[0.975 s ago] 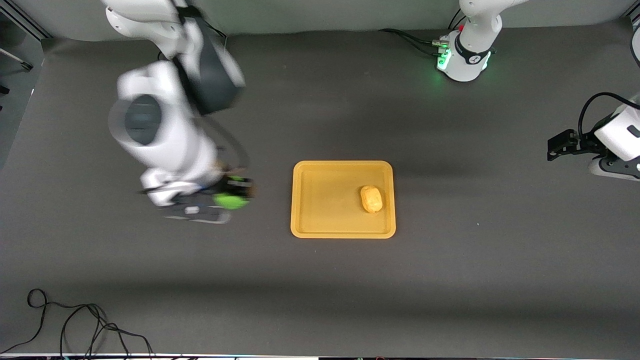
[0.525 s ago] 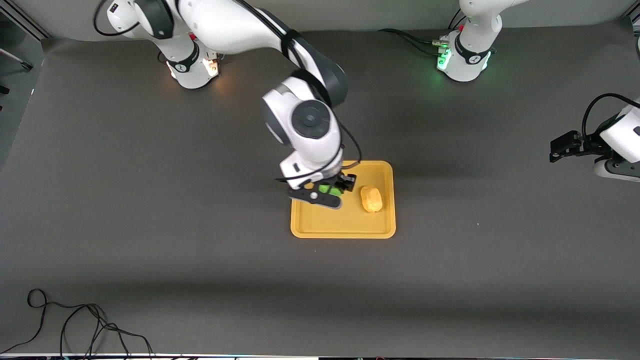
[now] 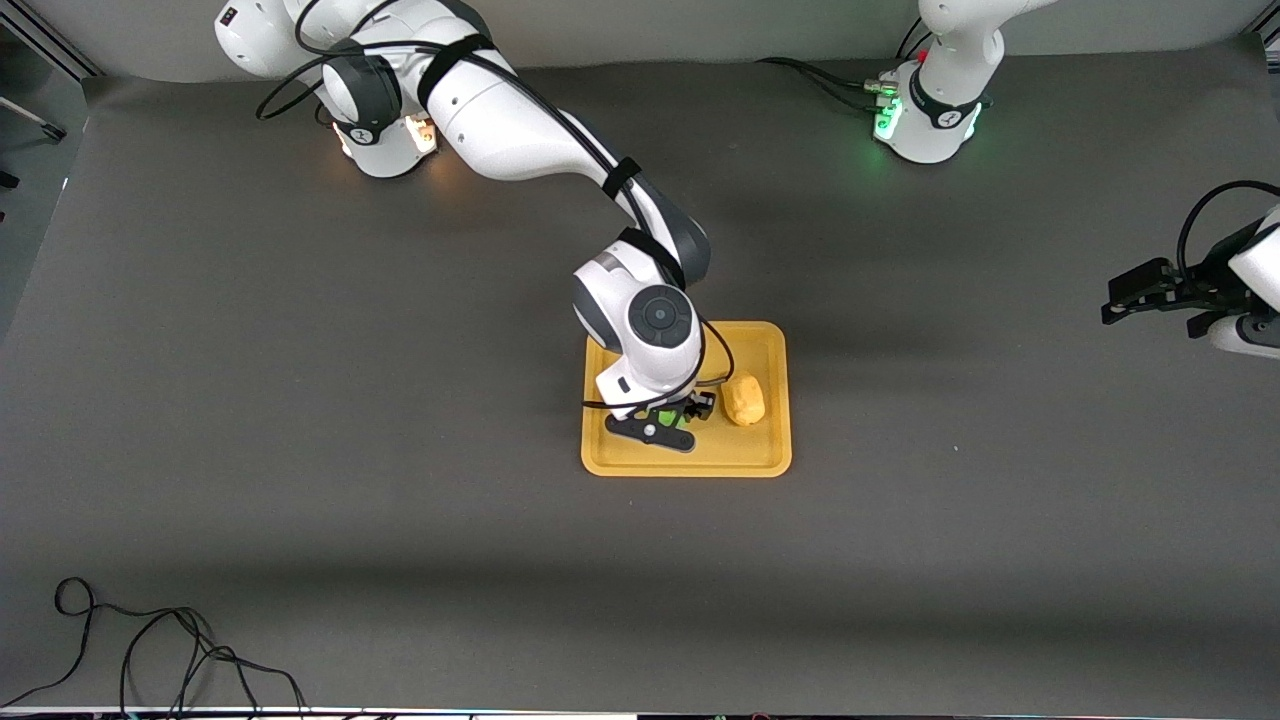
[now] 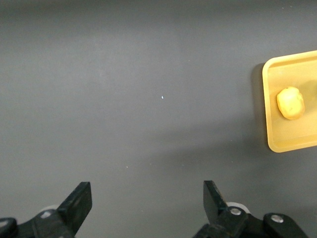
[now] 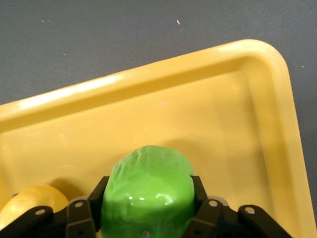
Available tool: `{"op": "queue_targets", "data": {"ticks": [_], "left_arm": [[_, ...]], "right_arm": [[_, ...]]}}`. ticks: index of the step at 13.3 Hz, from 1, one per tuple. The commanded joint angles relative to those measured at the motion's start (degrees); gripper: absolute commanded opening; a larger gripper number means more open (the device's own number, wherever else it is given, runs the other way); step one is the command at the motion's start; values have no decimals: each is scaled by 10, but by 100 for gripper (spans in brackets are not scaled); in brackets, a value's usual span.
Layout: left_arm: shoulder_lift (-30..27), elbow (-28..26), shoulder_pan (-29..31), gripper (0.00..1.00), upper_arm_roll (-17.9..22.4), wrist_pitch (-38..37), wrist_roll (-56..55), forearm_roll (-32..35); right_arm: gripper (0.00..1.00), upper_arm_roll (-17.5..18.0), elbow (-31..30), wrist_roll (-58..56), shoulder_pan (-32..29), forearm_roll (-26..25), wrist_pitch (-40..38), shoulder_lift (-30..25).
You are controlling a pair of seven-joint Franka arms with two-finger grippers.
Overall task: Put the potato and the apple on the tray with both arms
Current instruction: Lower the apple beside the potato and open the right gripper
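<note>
The yellow-orange tray [image 3: 760, 460] lies mid-table. The tan potato [image 3: 743, 398] rests in it, toward the left arm's end; it also shows in the left wrist view [image 4: 290, 102] and partly in the right wrist view [image 5: 30, 202]. My right gripper [image 3: 676, 413] is low over the tray, beside the potato, shut on the green apple [image 3: 666, 412]. In the right wrist view the apple [image 5: 147, 192] sits between the black fingers [image 5: 98, 193] over the tray floor [image 5: 213, 124]. My left gripper [image 3: 1130, 295] waits over bare table near its end, open and empty [image 4: 146, 198].
A black cable [image 3: 150, 650] lies coiled at the table's edge nearest the front camera, at the right arm's end. The right arm's forearm and wrist [image 3: 640, 320] hang over the tray's edge nearest the bases. The two bases [image 3: 935, 110] stand along the back.
My right arm swung the apple from over bare table at its own end to over the tray, then lowered it beside the potato. The left gripper drifted slightly.
</note>
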Motion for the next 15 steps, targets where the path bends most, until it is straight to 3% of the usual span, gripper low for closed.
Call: {"op": "queue_targets", "data": {"ticks": [1,3,4,5,7,9,15], "left_arm": [[-3,20,4,100,2,-37,22,-11],[1,21,2,100,2,-44,-10,-6],[1,21,0,100,1,-46,-47,0],[2,20,-3,100,1,-48,-51,14],[1,20,-13,100,-6,-48,-60,48],[3,17,-15,100,-5,-48,-62,64],[5,17,-18,100,-5,-40,-66,63]], "right_arm": [[32,1,-4,4,-3,-8,19,3],[38,2,-28,8,-3,-5,50,2],[63,2,-28,13,-3,-4,54,3],[99,2,-28,10,-3,-2,54,2],[100,2,-26,10,-3,0,45,-17],[100,1,-21,11,-4,-2,-37,-66],[100,-18,-37,-27,-39,-14,-247,-260]]}}
